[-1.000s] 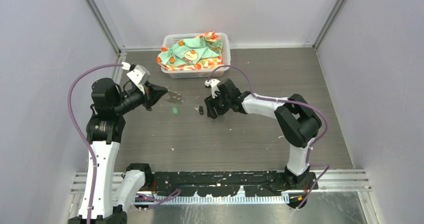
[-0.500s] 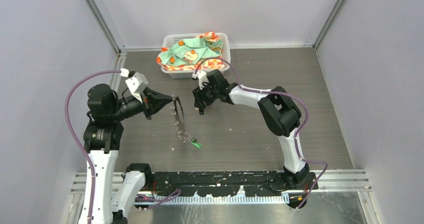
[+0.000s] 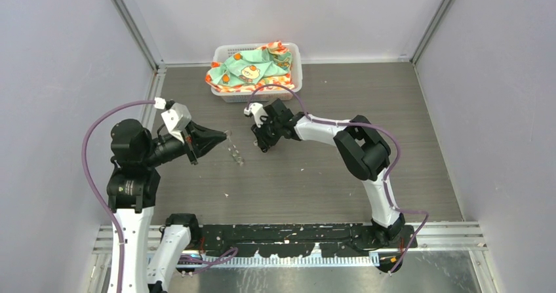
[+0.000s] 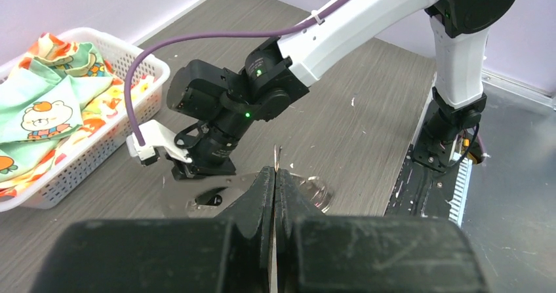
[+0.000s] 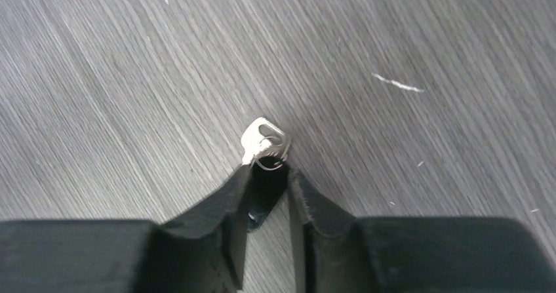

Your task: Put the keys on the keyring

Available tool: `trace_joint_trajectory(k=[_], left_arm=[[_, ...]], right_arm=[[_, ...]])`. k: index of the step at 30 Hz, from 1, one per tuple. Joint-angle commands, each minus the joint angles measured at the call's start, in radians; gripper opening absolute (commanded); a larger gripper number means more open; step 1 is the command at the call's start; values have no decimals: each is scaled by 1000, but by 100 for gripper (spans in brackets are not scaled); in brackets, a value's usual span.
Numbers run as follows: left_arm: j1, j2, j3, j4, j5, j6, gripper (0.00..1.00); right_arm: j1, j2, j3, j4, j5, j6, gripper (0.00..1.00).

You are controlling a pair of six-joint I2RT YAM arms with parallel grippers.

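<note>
The black key (image 5: 263, 142) sat with its head between the right gripper's (image 5: 267, 171) fingers. Its silver end poked out past the tips over the table (image 3: 315, 175) (whether it touched the wood, the view did not tell). The keyring (image 4: 315, 191) trailed down from the left gripper (image 4: 275, 175), whose fingers were pressed together on its thin edge. The two grippers faced each other, near but apart, just in front of the basket (image 3: 293, 77), which held a patterned cloth (image 3: 249, 70).
</note>
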Motion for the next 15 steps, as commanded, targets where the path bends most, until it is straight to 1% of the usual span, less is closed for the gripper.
trace_joint_trajectory(k=[1, 4, 5, 8, 12, 15], left_arm=[[6, -36, 10, -18, 10, -7, 0], [6, -52, 8, -41, 12, -6, 0], [6, -58, 6, -48, 18, 19, 0], [6, -70, -8, -50, 29, 30, 0], [6, -70, -14, -68, 56, 51, 0], [6, -67, -9, -93, 90, 66, 0]], right_arm=[[7, 19, 12, -30, 89, -11, 23], [6, 14, -2, -12, 99, -4, 16], [6, 14, -4, -8, 102, 0, 15], [7, 7, -6, 0, 105, 6, 2], [6, -44, -53, 35, 82, 38, 1], [7, -146, -137, 67, 58, 66, 1]])
